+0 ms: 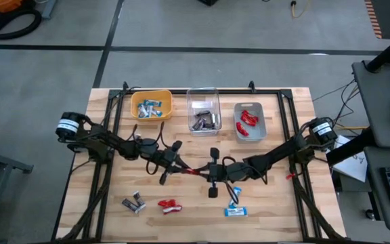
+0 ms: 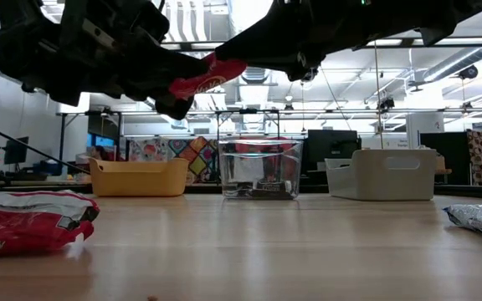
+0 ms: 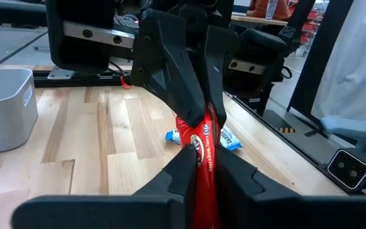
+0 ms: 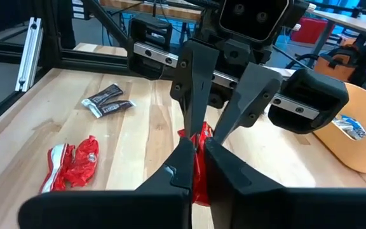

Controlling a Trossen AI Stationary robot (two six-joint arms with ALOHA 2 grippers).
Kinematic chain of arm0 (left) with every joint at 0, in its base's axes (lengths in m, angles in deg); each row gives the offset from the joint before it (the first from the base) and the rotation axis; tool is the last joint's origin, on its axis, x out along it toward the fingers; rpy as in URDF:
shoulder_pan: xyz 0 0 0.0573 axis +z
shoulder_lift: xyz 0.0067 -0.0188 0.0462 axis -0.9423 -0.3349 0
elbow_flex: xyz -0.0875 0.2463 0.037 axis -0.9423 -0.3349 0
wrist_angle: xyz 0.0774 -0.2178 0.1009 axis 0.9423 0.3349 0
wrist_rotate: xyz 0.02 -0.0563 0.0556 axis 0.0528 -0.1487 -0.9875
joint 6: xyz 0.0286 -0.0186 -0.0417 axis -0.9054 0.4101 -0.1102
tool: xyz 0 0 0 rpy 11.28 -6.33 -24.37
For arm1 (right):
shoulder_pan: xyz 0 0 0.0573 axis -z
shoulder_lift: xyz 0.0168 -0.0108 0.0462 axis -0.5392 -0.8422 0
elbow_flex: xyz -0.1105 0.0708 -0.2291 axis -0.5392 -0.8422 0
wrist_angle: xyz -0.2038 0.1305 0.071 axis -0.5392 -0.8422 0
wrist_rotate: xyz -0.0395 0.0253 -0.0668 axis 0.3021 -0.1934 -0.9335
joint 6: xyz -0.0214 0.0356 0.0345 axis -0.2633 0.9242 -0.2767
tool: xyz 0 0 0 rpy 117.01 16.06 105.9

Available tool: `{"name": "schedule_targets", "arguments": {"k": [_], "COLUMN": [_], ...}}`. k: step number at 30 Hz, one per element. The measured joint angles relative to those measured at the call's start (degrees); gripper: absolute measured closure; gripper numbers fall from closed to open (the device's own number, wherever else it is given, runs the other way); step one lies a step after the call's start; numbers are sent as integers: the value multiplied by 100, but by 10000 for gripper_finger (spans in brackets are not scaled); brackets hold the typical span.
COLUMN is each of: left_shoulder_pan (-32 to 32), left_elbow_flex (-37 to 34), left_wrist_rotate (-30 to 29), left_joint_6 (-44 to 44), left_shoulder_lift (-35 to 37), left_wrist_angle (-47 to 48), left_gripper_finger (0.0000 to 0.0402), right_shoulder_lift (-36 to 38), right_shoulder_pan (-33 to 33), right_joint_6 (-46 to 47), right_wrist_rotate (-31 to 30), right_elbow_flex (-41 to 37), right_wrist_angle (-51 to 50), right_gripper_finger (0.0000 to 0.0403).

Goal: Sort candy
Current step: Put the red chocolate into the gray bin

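my left claw (image 3: 199, 159) and my right claw (image 4: 196, 152) meet above the middle of the surface (image 1: 276, 203), both pinched narrow on the same red candy (image 3: 199, 137), one at each end, holding it in the air. more candy lies on the surface: two red ones (image 1: 169, 205), two brown ones (image 1: 135, 202) and blue-and-white ones (image 1: 235, 211).
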Motion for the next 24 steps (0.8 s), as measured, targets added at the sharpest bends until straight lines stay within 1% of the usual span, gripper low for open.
{"name": "schedule_targets", "arguments": {"k": [4,7,15,18,20,24], "left_shoulder_pan": [57,105,153,214,286,433], "left_elbow_flex": [6,8,6,6,6,7], "left_wrist_rotate": [9,8,7,11,10,1], "left_joint_6": [32,48,66,66,66,99], "left_shoulder_lift": [16,22,97,258,474,1088], "left_wrist_angle": [-30,-11,127,574,1081,2267], "left_gripper_finger": [343,324,272,259,254,254], "right_shoulder_lift": [148,301,753,1061,1293,1760], "right_shoulder_pan": [19,58,101,128,179,307], "right_joint_6": [25,182,618,787,972,1370], "right_wrist_rotate": [-44,-42,-44,-46,-129,-854], "right_elbow_flex": [-2,-2,-2,21,125,359], "right_wrist_angle": [-112,-390,-1540,-2279,-2937,-4501], "right_gripper_finger": [389,389,390,390,390,390]}}
